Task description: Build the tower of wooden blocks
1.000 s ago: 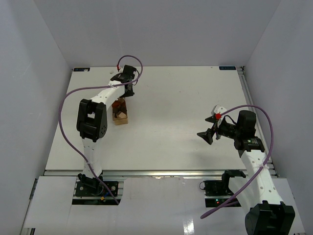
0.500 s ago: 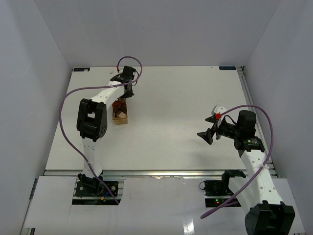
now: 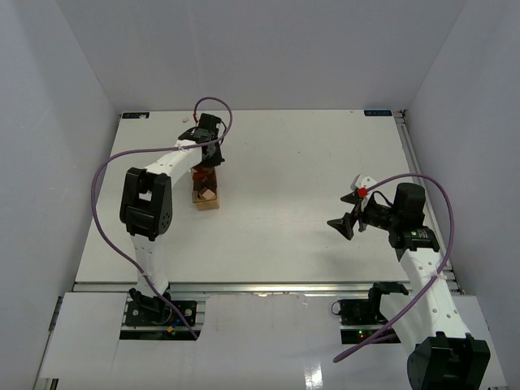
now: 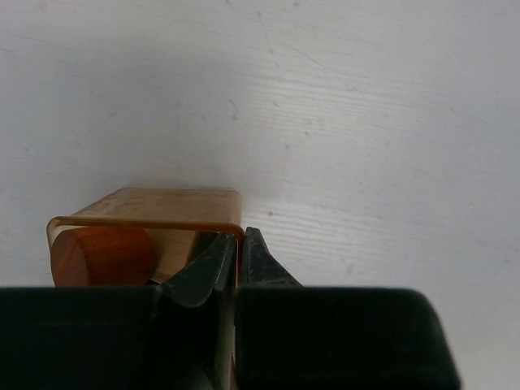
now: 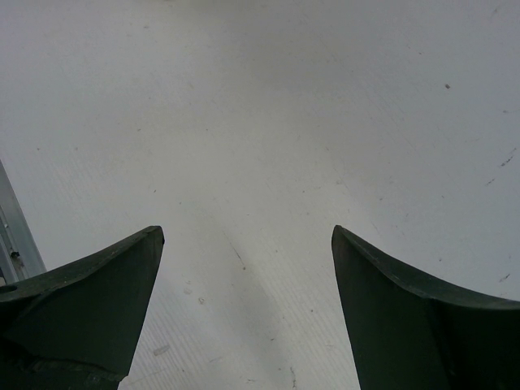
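Left hand (image 3: 208, 165) hangs, in the overhead view, at the far end of an open box of wood blocks. The box is tan, with loose tan and reddish-brown pieces inside, and stands in the left part of the counter (image 3: 301, 154), about midway between its far and near edges. How the fingers stand cannot be told from up there. The right hand (image 3: 344, 225) hovers near the right edge, well apart from the box.

The left wrist camera gives what the overhead one hides. The two black fingers (image 4: 203, 272) are pressed together, with the thin right-hand wall of the tan box (image 4: 175, 205) nipped between them. A reddish-brown cylinder (image 4: 101, 256) shows its round end left of the fingers, inside the box.

The right wrist camera shows its fingers spread wide, bare counter between them.

Against a second ago, the left arm has turned at the wrist and the box stands slightly further right. The right arm has not moved.
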You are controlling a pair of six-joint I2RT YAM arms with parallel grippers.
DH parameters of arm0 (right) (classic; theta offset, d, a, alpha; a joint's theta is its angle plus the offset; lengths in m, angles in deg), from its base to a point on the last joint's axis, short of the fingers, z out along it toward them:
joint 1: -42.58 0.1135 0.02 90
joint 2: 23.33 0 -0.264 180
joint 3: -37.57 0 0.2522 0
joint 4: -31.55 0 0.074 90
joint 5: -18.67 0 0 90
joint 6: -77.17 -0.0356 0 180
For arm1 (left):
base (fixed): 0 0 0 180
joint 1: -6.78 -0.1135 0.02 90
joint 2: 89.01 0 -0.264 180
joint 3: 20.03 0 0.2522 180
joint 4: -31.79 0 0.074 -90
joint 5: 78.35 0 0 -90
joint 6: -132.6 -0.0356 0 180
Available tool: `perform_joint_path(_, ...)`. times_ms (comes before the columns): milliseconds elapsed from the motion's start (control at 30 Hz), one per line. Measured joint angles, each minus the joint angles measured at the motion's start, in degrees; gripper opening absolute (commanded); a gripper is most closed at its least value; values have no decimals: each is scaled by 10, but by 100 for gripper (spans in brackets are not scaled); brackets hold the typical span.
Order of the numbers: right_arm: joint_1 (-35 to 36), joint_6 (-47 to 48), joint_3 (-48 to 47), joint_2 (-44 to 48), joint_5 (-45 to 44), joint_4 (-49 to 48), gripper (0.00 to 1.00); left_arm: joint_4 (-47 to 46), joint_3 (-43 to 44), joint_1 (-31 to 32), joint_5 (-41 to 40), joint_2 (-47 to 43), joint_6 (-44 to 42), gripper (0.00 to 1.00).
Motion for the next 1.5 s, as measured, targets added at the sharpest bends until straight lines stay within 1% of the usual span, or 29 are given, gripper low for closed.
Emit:
perform_joint_path(133,0,0,0,-5,4,0,90,-7,-18,4,72,-32,20,0)
perform_joint_path(267,0,-4,0,-15,14,0,90,-21,-22,23,132,-53,45,0)
perform_joint_path(367,0,-7,0,-26,22,0,90,-35,-22,43,163,-55,62,0)
perform_joint_path(500,0,-40,0,-48,31,-17,91,-46,-22,73,192,-55,85,0)
perform_joint_path(567,0,-76,1,-59,31,-32,92,-49,-21,92,200,-54,97,0)
perform_joint_path(700,0,-175,2,-79,4,-90,93,-60,-12,119,211,-42,119,0)
perform_joint_path(800,0,-249,6,-91,-20,-136,90,-73,4,136,219,-21,138,0)
perform_joint_path(900,9,-319,7,-104,-65,-171,90,-84,24,154,226,4,161,0)
perform_joint_path(1000,36,-370,5,-122,-117,-183,90,-96,47,169,232,30,182,0)
perform_joint_path(1133,72,-419,-11,-156,-167,-183,90,-114,77,187,243,62,208,0)
perform_joint_path(1233,89,-449,-38,-198,-195,-181,90,-125,99,197,253,80,224,0)
perform_joint_path(1367,99,-475,-79,-271,-218,-178,90,-136,110,207,261,90,238,0)
perform_joint_path(1500,100,-497,-97,-322,-223,-176,90,-142,110,211,270,90,244,0)
